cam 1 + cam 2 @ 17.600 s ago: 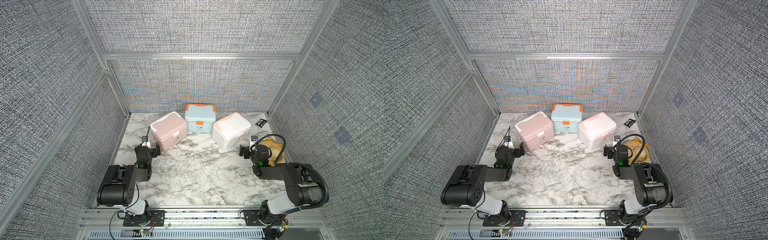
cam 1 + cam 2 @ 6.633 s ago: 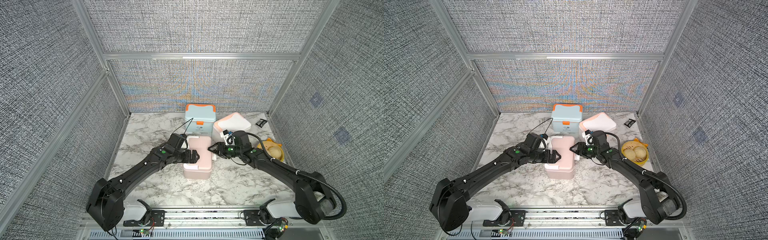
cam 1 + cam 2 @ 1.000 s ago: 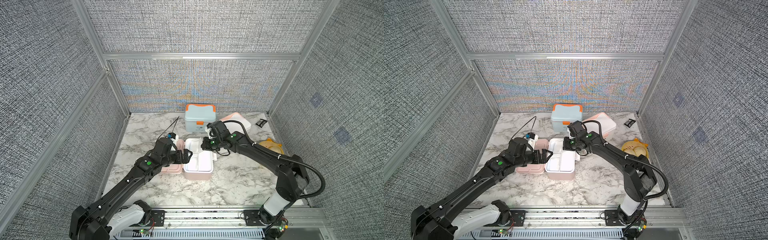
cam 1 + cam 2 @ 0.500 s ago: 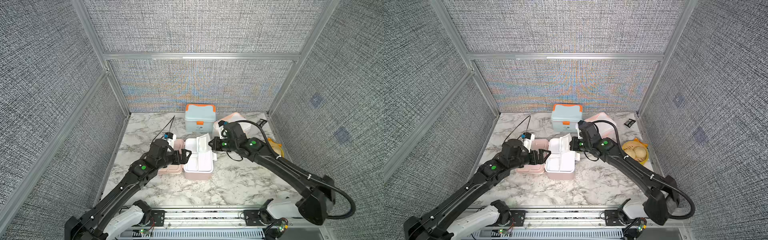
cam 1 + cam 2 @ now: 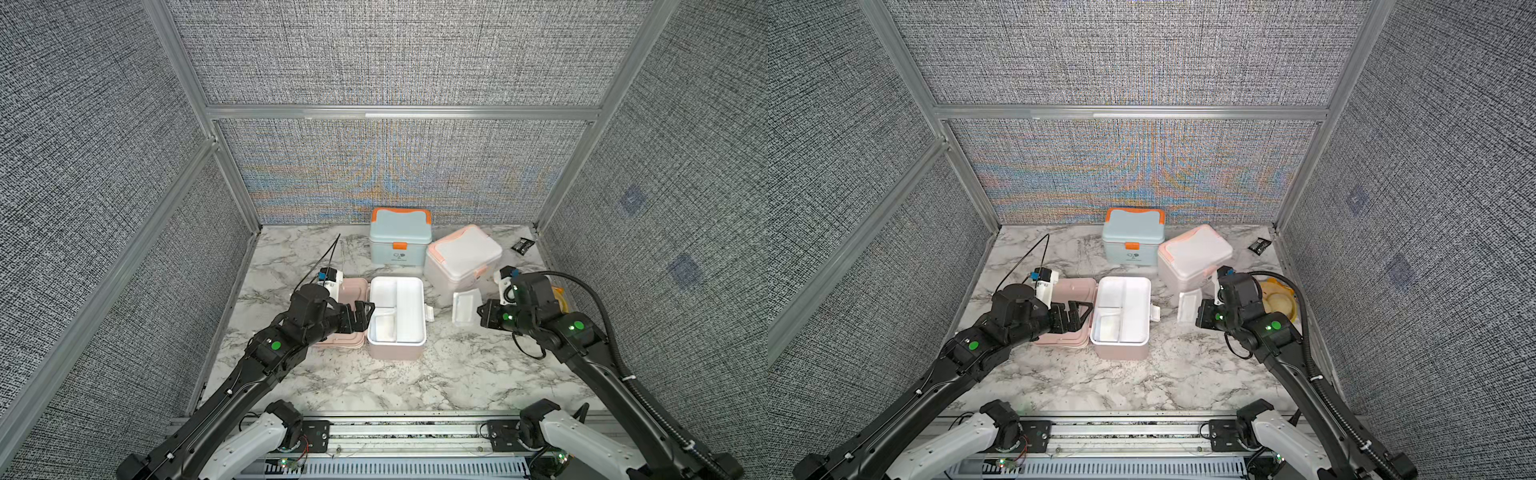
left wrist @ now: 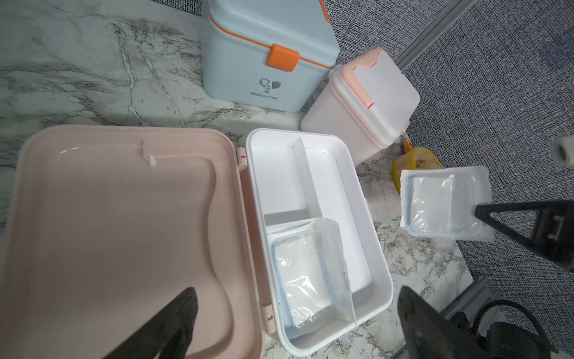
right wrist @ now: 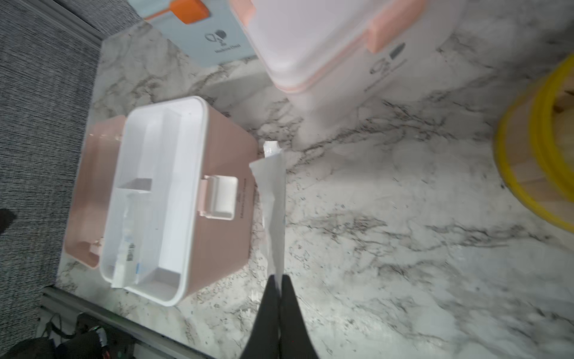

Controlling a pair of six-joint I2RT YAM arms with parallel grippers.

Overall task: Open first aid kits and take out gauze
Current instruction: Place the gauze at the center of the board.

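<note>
A marble table (image 5: 415, 374) sits inside grey fabric walls. At left, the left end effector (image 5: 360, 316) hangs spread wide and empty over the flipped-back pink lid (image 6: 124, 217). Beside it the pink kit (image 5: 395, 309) stands open, one gauze packet (image 6: 310, 267) still lying in its white tray. Further right, the right end effector (image 7: 277, 281), which half a second ago was at the kit, has swung clear toward the yellow basket (image 5: 1281, 301), pinched tight on a second gauze packet (image 5: 465, 311). So one gauze is out; the blue kit (image 5: 400, 241) and the peach kit (image 5: 461, 259) remain latched.
</note>
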